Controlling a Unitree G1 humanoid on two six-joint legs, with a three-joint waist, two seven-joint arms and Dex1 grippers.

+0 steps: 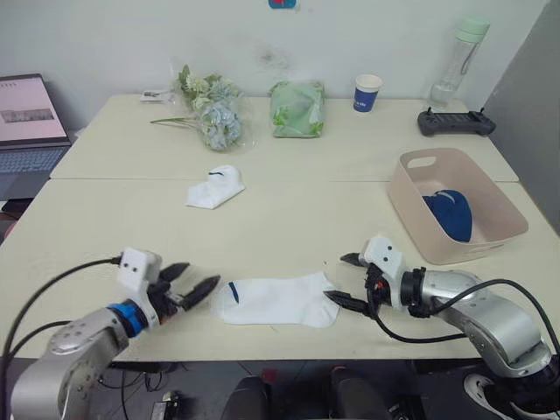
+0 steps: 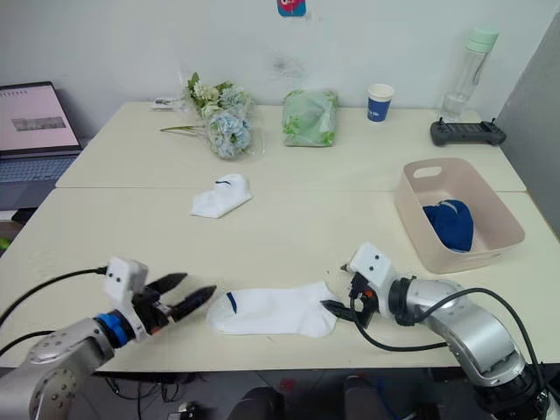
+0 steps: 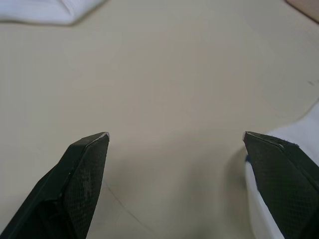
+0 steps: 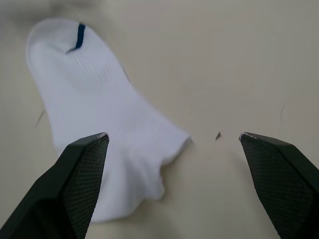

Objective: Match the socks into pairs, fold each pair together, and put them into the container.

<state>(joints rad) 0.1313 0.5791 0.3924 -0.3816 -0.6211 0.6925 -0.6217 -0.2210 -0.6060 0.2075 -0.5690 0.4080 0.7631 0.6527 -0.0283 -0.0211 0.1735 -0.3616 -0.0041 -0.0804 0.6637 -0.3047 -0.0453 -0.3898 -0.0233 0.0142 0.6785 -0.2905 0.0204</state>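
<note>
A white sock (image 1: 276, 299) with a dark toe mark lies flat near the table's front edge, between my two grippers. My left gripper (image 1: 199, 276) is open just left of its toe end. At the sock's other end my right gripper (image 1: 337, 278) is also open, with the sock (image 4: 99, 99) lying ahead of its fingers. Farther back on the table, another white sock (image 1: 215, 187) lies bunched. The pale pink container (image 1: 477, 247) stands at the right, and a dark blue sock bundle (image 1: 451, 213) rests inside it.
Along the back of the table are a bunch of flowers (image 1: 214, 109), a green bag (image 1: 297, 109), a blue-and-white paper cup (image 1: 367, 92), a bottle (image 1: 459, 61) and a black controller (image 1: 455, 122). A laptop (image 1: 31, 118) sits at the far left.
</note>
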